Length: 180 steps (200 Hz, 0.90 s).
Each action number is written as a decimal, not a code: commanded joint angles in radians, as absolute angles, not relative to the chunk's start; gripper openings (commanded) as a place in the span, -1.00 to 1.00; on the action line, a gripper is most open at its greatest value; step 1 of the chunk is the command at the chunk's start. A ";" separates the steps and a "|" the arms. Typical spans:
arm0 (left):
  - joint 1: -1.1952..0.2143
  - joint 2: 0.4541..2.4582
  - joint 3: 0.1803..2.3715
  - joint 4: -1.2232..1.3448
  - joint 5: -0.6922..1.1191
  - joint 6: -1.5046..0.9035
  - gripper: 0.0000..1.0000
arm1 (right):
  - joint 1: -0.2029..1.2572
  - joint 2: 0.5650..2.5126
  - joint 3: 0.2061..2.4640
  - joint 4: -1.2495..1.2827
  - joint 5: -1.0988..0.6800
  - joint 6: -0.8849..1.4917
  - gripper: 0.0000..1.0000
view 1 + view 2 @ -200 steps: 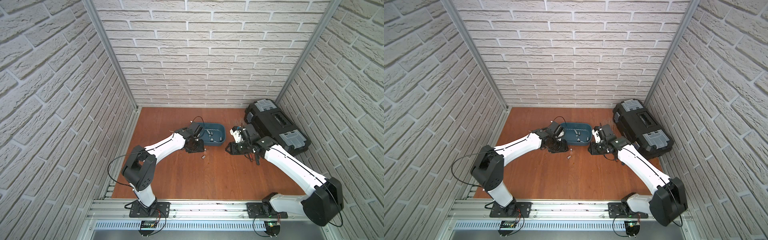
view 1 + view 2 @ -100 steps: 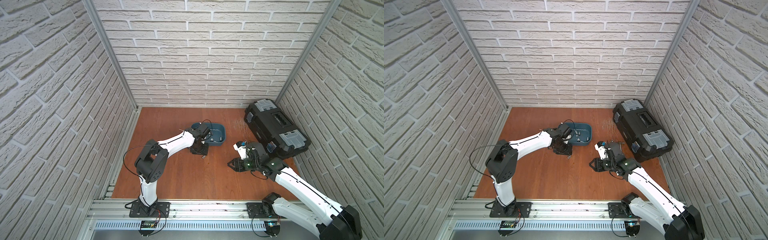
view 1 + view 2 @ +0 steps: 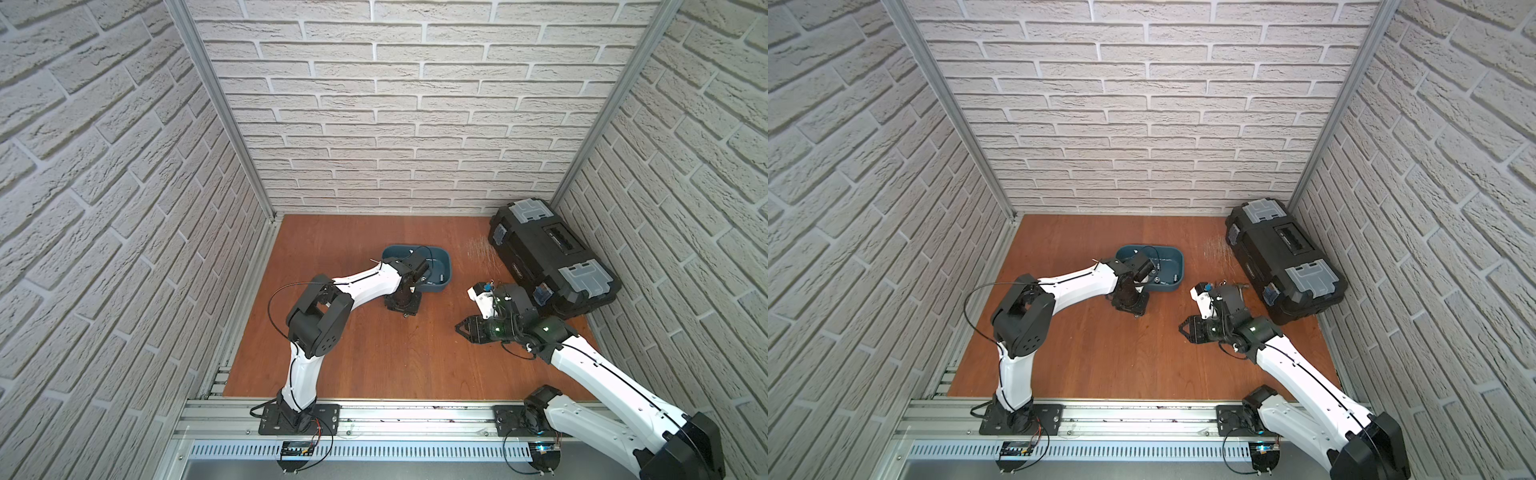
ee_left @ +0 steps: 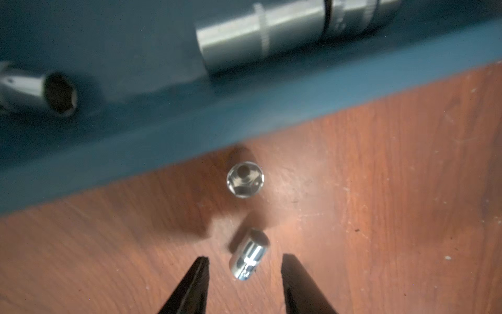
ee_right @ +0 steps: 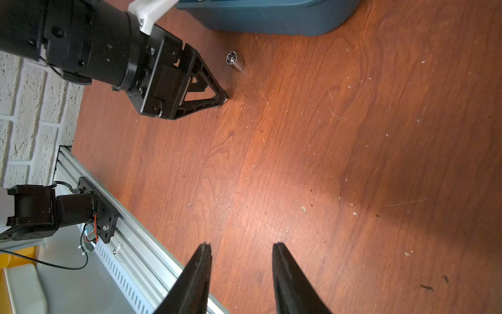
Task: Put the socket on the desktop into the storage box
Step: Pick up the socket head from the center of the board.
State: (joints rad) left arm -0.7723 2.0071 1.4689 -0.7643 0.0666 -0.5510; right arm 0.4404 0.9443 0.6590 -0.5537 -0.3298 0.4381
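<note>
**Spotter:** What's changing?

**Operator:** I'm bringing the left gripper (image 4: 244, 258) off the side of the storage box (image 4: 190, 127) and down onto the desktop (image 4: 380, 190). I'm also pulling the right gripper (image 5: 241, 244) back from the box, toward the front rail. Its jaws are standing apart with nothing between them.

**Spotter:** And the left jaws?

**Operator:** They're standing partly open and straddling the lying socket (image 4: 248, 252), with a gap showing on each side. Nothing is being held yet, so I judge I'm lining up the pick.

**Spotter:** Which way is it pointing?

**Operator:** It's lying flat on the desktop. Its long axis is running between the jaws toward the box wall, slightly slanted. I can't tell which end is the drive end. The second socket (image 4: 245, 179) is standing upright just beyond it, hex mouth up, just beside the box.
</note>
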 commanded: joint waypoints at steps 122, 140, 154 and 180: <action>-0.819 2.072 1.489 -0.799 0.028 -0.537 -0.50 | 0.448 0.959 0.649 -0.520 -0.288 0.448 -0.15; -0.819 2.078 1.488 -0.801 0.027 -0.536 -0.50 | 0.448 0.956 0.647 -0.521 -0.288 0.448 -0.15; -0.820 2.080 1.488 -0.800 0.025 -0.539 -0.48 | 0.449 0.953 0.645 -0.523 -0.288 0.448 -0.15; -0.821 2.081 1.489 -0.795 0.023 -0.541 -0.46 | 0.449 0.953 0.643 -0.525 -0.286 0.447 -0.15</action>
